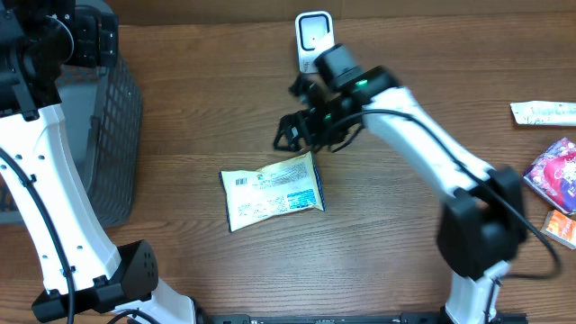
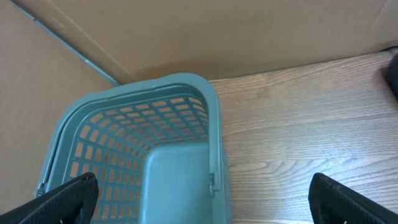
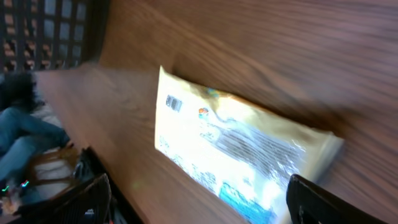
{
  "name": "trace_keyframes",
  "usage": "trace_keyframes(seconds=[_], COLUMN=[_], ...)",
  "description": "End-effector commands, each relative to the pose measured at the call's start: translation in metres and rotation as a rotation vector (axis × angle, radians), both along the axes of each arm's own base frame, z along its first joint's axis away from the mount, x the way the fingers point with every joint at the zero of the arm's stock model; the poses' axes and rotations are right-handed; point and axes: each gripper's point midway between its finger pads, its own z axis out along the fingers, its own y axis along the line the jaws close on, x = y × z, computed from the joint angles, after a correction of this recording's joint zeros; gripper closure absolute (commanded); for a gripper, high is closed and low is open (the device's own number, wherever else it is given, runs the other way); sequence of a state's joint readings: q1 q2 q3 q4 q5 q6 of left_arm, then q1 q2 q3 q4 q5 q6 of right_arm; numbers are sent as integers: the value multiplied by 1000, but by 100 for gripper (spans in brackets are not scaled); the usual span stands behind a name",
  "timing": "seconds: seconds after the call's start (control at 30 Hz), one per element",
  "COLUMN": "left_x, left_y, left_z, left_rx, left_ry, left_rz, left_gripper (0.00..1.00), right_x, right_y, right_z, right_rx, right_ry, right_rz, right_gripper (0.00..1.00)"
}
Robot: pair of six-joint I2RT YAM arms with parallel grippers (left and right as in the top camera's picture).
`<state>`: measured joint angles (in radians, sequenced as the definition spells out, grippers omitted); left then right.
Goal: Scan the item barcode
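We see left gripper (image 2: 208, 200) wide apart, empty, above basket (image 2: 155, 81) at left edge of worktop (image 1: 378, 252). Packet (image 1: 272, 191) flat mid-worktop, barcode (image 1: 241, 181) up; we judge it light, soft, slippery, so pinch sealed edge. Right gripper (image 1: 292, 133) just by its far corner, spread, holding nothing.

Wooden table (image 1: 225, 90); cardboard wall (image 2: 217, 31)
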<state>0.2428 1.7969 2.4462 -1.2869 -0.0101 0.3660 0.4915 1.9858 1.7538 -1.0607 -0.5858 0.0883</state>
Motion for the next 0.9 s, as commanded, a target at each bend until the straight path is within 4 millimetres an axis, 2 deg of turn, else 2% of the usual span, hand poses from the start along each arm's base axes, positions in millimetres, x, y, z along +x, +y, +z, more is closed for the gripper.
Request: trace_keyframes(seconds=[0.0, 0.03, 0.2, 0.33, 0.43, 0.53, 0.57, 0.87], left_x=[3, 3, 3, 3, 3, 3, 3, 3], left_y=[2, 2, 1, 2, 1, 2, 2, 1], left_z=[-4, -4, -4, -4, -4, -4, -4, -4], left_rx=[-20, -20, -20, -20, -20, -20, -20, -20], left_ry=[4, 4, 4, 4, 4, 4, 4, 4], left_rz=[6, 6, 5, 6, 5, 6, 6, 5], left_gripper=[0, 0, 0, 0, 0, 0, 0, 0], right_x=[12, 10, -4, -7, -10, -14, -20, -40], right_y=[-40, -51, -58, -80, -86, -82, -71, -32], right_z=[-3, -15, -40, -68, -78, -86, -92, -136], right_rx=[-117, -115, 125, 206, 262, 275, 286, 308], right_ry=[-53, -20, 29, 71, 78, 70, 88, 277], right_rz=[-29, -36, 69, 7, -11, -1, 24, 18], right_gripper=[6, 0, 0, 0, 0, 0, 0, 0])
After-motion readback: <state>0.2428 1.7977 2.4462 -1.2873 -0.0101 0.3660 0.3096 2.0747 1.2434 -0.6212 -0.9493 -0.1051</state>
